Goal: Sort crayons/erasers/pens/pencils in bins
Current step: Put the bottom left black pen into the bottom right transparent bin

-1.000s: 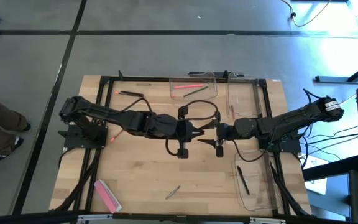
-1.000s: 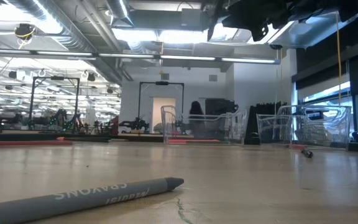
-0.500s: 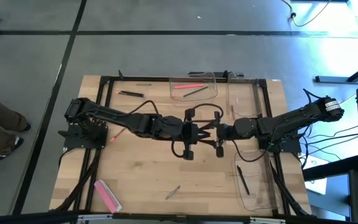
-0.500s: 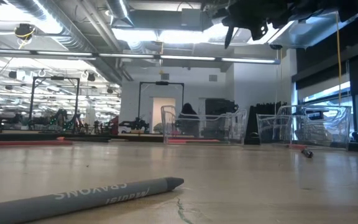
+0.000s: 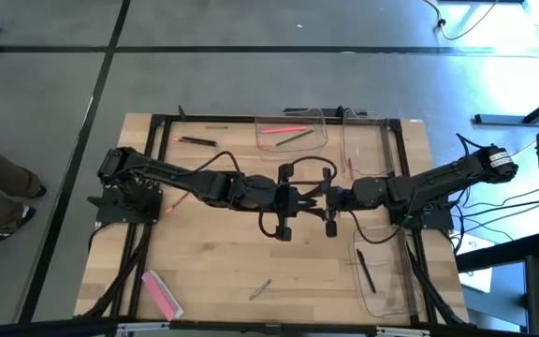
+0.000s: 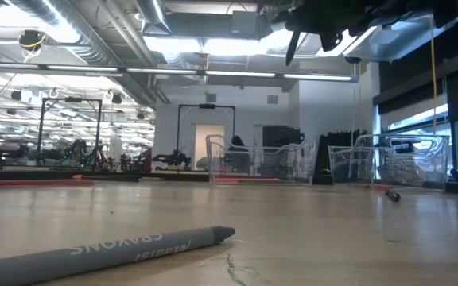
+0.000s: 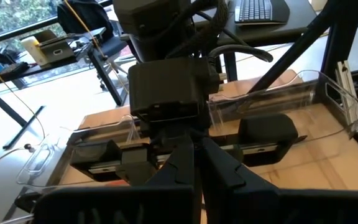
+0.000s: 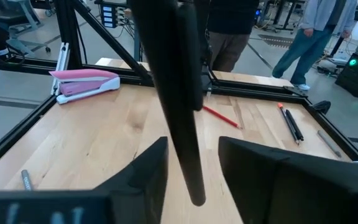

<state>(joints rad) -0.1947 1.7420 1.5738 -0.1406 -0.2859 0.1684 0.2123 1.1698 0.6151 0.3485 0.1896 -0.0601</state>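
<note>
Both arms meet high over the table's middle. My left gripper (image 5: 311, 198) is shut on a black pen (image 8: 188, 124), which hangs downward as a thin dark stick (image 6: 290, 46) in the low view. My right gripper (image 8: 193, 150) faces it, open; one finger stands on each side of the pen with a gap on both sides. The pink stapler (image 5: 160, 293) lies flat at the near left corner. A grey crayon (image 6: 118, 253) lies on the wood near the front edge. Three clear bins stand at the far middle (image 5: 291, 131), far right (image 5: 368, 154) and near right (image 5: 382, 276). My left gripper pinches the black pen between its two shut fingers (image 7: 195, 163), which hide the place of contact in its own wrist view. The fingers come almost level from the table's left. The pen hangs roughly upright below them, its rounded lower end (image 8: 196, 194) clear of the table.
Black pens (image 5: 197, 141) lie at the far left and a red stick (image 5: 171, 201) beside the left arm. The far middle bin holds a red-pink stick (image 5: 284, 129); the near right bin holds a black pen (image 5: 367, 271). People stand beyond the table (image 8: 309, 43). Black frame bars (image 5: 251, 120) edge the table.
My left gripper has moved toward the table's right edge with the pen, up to my right gripper, and has then kept still. The pen now stands between my right gripper's fingers.
</note>
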